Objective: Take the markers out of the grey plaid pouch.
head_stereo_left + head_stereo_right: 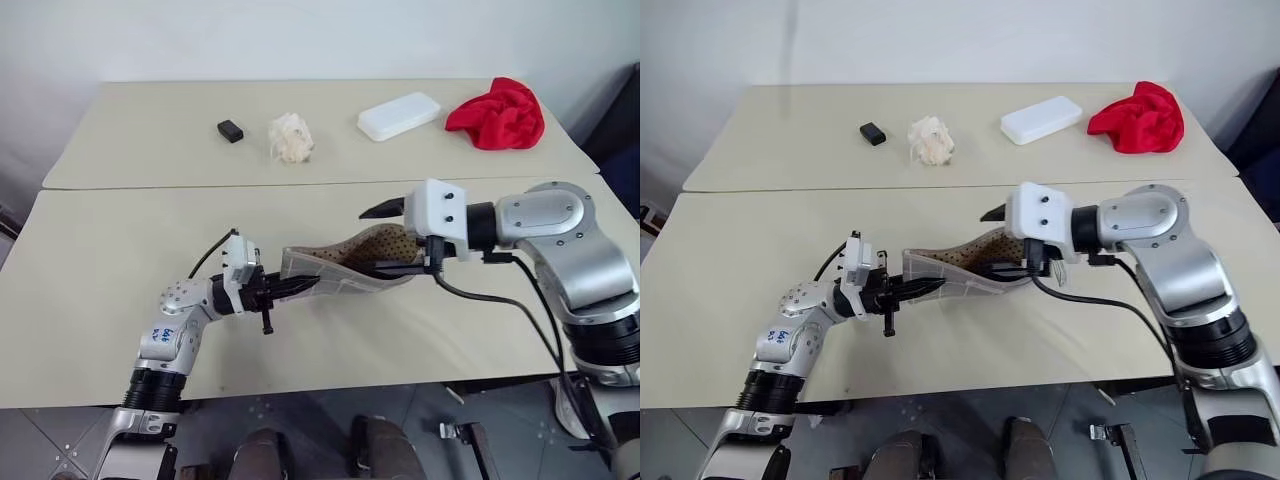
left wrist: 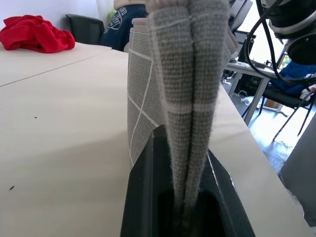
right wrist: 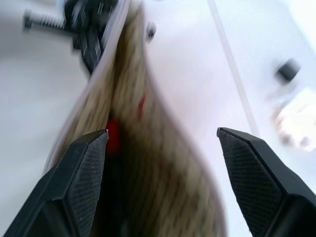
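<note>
The grey plaid pouch (image 1: 340, 265) hangs just above the near table, stretched between my two grippers with its dotted tan lining showing. My left gripper (image 1: 290, 288) is shut on the pouch's left end, and in the left wrist view the plaid fabric (image 2: 187, 64) stands pinched between the two black fingers. My right gripper (image 1: 392, 240) is open at the pouch's gaping right end, one finger beyond the mouth's far rim and one in the mouth. In the right wrist view the open mouth's far rim lies between the wide-apart fingertips (image 3: 84, 163), and a red bit (image 3: 113, 134), likely a marker, shows deep inside.
On the far table lie a white rectangular case (image 1: 399, 116), a red cloth (image 1: 497, 113), a small black block (image 1: 230, 131) and a crumpled off-white wad (image 1: 292, 138). A seam (image 1: 300, 184) separates the two tables. A black cable (image 1: 520, 310) loops from my right wrist.
</note>
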### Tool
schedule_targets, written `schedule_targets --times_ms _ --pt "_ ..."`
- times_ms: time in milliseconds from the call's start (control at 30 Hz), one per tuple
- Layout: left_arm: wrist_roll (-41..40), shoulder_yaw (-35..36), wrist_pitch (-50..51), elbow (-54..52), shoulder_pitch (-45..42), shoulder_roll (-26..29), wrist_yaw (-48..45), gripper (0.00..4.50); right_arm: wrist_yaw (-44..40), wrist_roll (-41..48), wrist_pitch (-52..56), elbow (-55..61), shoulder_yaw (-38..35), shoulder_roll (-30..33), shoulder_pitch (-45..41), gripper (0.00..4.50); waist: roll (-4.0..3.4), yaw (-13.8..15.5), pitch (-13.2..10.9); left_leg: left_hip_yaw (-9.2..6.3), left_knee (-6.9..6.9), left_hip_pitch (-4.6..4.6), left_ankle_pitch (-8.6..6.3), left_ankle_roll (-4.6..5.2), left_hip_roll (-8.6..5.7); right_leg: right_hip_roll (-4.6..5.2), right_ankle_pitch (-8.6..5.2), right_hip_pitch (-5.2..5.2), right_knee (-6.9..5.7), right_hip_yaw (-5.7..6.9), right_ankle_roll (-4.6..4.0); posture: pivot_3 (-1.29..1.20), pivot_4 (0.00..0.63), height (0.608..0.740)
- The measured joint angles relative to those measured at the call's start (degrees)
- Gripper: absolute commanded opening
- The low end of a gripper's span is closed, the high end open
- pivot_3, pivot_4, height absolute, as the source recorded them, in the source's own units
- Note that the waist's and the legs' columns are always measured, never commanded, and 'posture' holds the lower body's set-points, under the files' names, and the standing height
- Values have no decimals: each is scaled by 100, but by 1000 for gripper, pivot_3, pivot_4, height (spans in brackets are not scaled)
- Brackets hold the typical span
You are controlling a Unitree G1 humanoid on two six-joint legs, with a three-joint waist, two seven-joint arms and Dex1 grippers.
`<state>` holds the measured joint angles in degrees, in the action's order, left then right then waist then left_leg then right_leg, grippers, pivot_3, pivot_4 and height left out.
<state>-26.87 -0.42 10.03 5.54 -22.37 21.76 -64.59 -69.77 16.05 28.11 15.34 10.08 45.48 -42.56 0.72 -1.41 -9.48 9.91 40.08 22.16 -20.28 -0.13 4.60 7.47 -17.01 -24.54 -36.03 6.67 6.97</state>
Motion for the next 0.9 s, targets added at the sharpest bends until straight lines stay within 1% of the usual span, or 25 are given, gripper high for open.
schedule_targets --times_ms 100,333,533,633,700,867,900 --pt "0 -13 3 -1 0 -1 16 0 -64 83 217 72 71 43 13 4470 0 -6 0 0 1 0 0 0 0 0 0 -1 -2 0 0 0 150 740" --pt "2 -19 5 -3 1 -13 67 0 -30 -152 680 501 409 358 -255 4470 0 -1 0 0 2 0 0 0 0 1 0 -1 -1 -1 0 0 150 740" --pt "2 -19 5 -4 1 -16 76 0 132 -283 868 758 474 394 -416 4470 0 -1 0 0 3 1 0 0 0 1 0 -1 -2 -1 0 0 150 740" --pt "2 -19 10 -6 1 -21 77 0 112 -396 867 758 576 541 -416 3850 0 5 0 0 3 1 0 0 0 2 0 -1 -1 -1 0 0 150 740" --pt "2 -20 11 -6 0 -33 76 0 63 -536 809 696 688 602 -415 3176 0 -3 0 0 2 0 0 0 0 1 0 -1 -1 -1 0 0 150 740" --pt "2 -59 15 -5 -36 -49 73 0 -144 -902 632 540 1227 687 -419 1502 0 -7 0 0 2 1 0 0 0 1 0 -2 -1 -1 0 0 150 740" --pt "2 -58 19 -4 -55 -47 74 0 -188 -925 697 560 1281 670 -455 1502 0 -7 0 0 2 1 0 0 0 1 0 -2 -1 -1 0 0 150 740"
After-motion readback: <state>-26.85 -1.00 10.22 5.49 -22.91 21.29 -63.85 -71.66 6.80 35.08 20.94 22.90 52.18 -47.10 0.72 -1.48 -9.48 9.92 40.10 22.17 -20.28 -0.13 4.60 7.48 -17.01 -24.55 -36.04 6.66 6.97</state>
